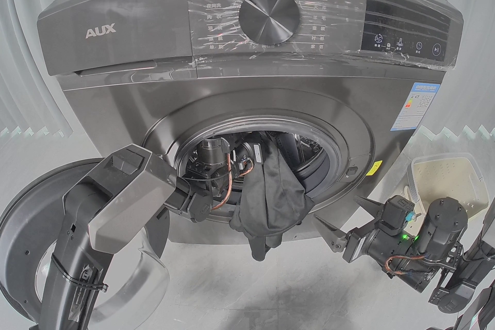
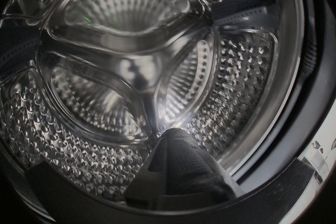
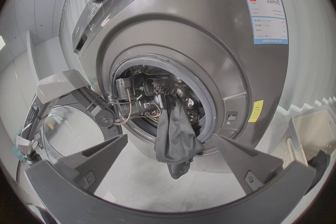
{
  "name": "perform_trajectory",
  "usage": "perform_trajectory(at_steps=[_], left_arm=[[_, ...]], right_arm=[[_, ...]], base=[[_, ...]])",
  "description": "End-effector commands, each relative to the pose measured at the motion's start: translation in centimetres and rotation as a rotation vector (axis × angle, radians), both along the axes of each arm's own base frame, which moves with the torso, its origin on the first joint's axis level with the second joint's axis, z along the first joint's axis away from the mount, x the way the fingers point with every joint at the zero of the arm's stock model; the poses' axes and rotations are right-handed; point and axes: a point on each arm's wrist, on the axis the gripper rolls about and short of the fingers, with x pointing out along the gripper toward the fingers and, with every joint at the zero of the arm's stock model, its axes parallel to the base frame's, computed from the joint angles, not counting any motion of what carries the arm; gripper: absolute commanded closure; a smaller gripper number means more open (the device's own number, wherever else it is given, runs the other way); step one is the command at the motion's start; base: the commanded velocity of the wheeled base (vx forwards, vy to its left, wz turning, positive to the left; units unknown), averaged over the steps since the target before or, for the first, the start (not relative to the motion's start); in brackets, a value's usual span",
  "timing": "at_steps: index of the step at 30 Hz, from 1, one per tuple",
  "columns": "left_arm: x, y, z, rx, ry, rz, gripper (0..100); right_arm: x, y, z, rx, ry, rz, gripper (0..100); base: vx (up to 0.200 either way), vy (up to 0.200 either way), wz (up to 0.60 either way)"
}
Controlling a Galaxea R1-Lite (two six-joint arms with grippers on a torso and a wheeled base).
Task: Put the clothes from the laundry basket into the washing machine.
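- The front-loading washing machine [image 1: 129, 104] has its round door [image 1: 26, 223] swung wide open on the robot's left side.
- The left arm is poked in through the door opening, so the left gripper [image 1: 253, 153] sits just inside the mouth of the stainless drum [image 2: 133, 70].
- From the left wrist view, that gripper looks pinched together on dark cloth, with the ribbed drum wall right behind it.
- The cloth is a dark garment [image 1: 270, 197]. Its top end is bunched up at the left gripper inside the opening.
- The rest of it flops over the bottom lip of the grey door seal [image 1: 332, 161] and dangles down the machine's front, short of the floor. So it's half in, half out.
- The right gripper [image 1: 335, 207] hangs low in front of the machine, off to the right of the opening and near the garment's hanging part. It's spread wide apart with nothing in it.
- The cream laundry basket [image 1: 415, 186] sits on the floor at the machine's right side, just behind the right arm.
- Up top, crinkly clear film covers the panel around the big round dial [image 1: 269, 16].
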Motion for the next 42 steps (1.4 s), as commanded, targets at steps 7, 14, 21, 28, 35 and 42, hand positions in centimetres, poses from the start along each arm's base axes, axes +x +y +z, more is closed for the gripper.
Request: perform_trajectory(at_steps=[7, 14, 21, 28, 35, 42], left_arm=[[2.2, -1.8, -2.3, -0.023, -0.046, 0.004, 100], [2.3, -2.2, -2.9, -0.017, -0.040, -0.012, 100], [2.2, -3.5, -2.5, -0.044, -0.068, -0.075, 100], [2.5, -3.6, -2.7, -0.042, -0.068, -0.071, 0], [2.6, -3.0, -2.1, -0.043, -0.061, -0.052, 0], [0.9, -2.1, -1.4, 0.022, 0.043, -0.055, 0]], right_arm=[[0.1, 0.0, -0.2, -0.007, 0.007, 0.000, 0], [0.1, 0.1, -0.2, -0.007, 0.007, 0.000, 0], [0.1, 0.1, -0.4, -0.011, 0.011, 0.000, 0], [0.1, 0.1, -0.4, -0.010, 0.013, -0.002, 0], [0.2, 0.1, -0.4, -0.010, 0.013, -0.002, 0], [0.1, 0.1, -0.4, -0.011, 0.015, -0.001, 0]], base=[[0.000, 0.000, 0.00], [0.000, 0.000, 0.00], [0.000, 0.000, 0.00], [0.000, 0.000, 0.00], [0.000, 0.000, 0.00], [0.000, 0.000, 0.00]])
